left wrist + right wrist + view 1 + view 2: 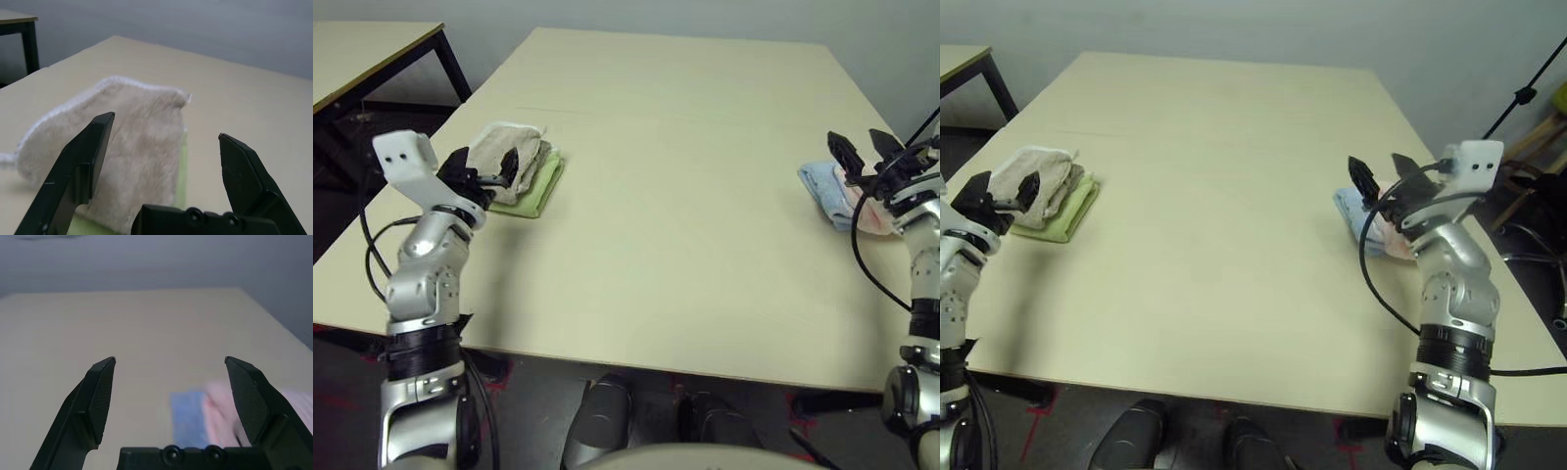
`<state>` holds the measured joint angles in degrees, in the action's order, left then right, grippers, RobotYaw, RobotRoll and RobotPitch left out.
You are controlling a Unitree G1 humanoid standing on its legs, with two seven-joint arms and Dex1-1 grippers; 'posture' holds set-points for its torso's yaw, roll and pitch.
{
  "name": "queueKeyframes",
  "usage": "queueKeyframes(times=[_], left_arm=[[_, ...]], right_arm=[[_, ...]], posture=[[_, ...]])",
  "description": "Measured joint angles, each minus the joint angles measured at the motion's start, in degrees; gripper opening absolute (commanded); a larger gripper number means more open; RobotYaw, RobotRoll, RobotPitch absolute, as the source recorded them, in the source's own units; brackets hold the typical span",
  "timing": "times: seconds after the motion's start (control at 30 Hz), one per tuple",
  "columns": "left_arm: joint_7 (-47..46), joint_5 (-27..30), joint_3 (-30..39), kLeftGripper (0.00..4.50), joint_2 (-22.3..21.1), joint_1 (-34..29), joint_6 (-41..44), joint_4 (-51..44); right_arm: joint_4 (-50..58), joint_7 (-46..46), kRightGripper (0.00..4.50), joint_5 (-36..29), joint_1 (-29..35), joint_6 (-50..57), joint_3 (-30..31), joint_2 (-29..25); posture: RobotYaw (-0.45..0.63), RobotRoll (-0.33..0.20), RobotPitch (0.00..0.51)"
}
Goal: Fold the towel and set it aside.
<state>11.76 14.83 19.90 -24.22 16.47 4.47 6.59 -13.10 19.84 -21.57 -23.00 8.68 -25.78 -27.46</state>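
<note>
Left end effector (164, 132): released, both black fingers spread wide, nothing between them. It hovers just in front of the towel (514, 149), aimed roughly level at it, near but apart from the cloth in the wrist view. Likely reason for the spread fingers: the towel looks already put down, so no grip is needed.

Right end effector (168, 364): also released, fingers wide, empty. It hangs over the counter's right edge, just short of the pale blue cloth (1351, 211) and pink cloth (1393, 241), which lie folded side by side. Contact with them can't be told.

The towel is folded into a thick bundle, white stitched edge showing along the top, resting on top of the lime-green towel (540, 186) at the counter's (685, 215) left side, close to the edge. The green one sticks out beneath on the near and right sides. Stacked like that, it reads as the set-aside pile, so the task looks at or near done, judging from how things lie.

Containers: 0 seen. No tray, bin or basket; cloths sit directly on the counter, 2 piles well apart, left and right. A 2nd table (372, 49) stands off to the far left.
</note>
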Motion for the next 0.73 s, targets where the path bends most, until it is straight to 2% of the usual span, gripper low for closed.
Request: queueKeyframes(times=[0.13,0.27,0.73], left_arm=[[-1.2,-2.4,0.0,4.48,1.5,-1.0,-7.0,4.7],[-1.7,-3.4,0.0,4.48,1.5,-1.3,-10.1,8.3],[-3.2,-3.7,0.5,4.48,1.5,-2.9,-12.4,10.4]], right_arm=[[-0.2,-3.8,4.5,1.5,1.8,-2.4,0.0,1.7],[-1.8,-5.9,4.5,2.1,1.8,-3.7,0.0,2.0],[-0.7,-6.9,4.5,2.4,3.7,-3.8,1.9,3.7]], posture=[[0.14,0.0,0.065],[0.14,0.0,0.069],[0.14,0.0,0.1]])
